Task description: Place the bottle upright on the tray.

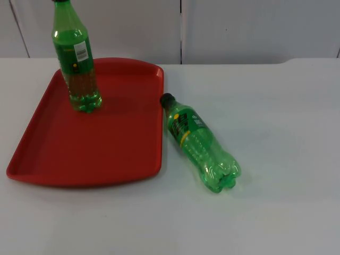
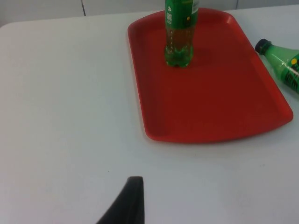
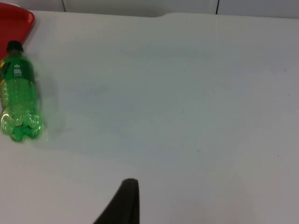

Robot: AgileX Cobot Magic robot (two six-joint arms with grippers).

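A red tray [image 1: 122, 154] lies on the left half of the white table. One green bottle [image 1: 77, 64] stands upright on its far left part. A second green bottle [image 1: 199, 141] lies on its side on the table just right of the tray, its black cap [image 1: 167, 99] close to the tray's right rim. The left wrist view shows the tray [image 2: 210, 102], the standing bottle [image 2: 180, 37] and the lying bottle [image 2: 285, 63]. My left gripper [image 2: 133, 203] waits over bare table short of the tray. My right gripper [image 3: 126, 203] waits well away from the lying bottle [image 3: 18, 100].
The grey partition wall [image 1: 239, 26] closes the table's far edge. White table top [image 1: 287, 133] stretches to the right of the lying bottle. A corner of the tray [image 3: 18, 21] appears in the right wrist view.
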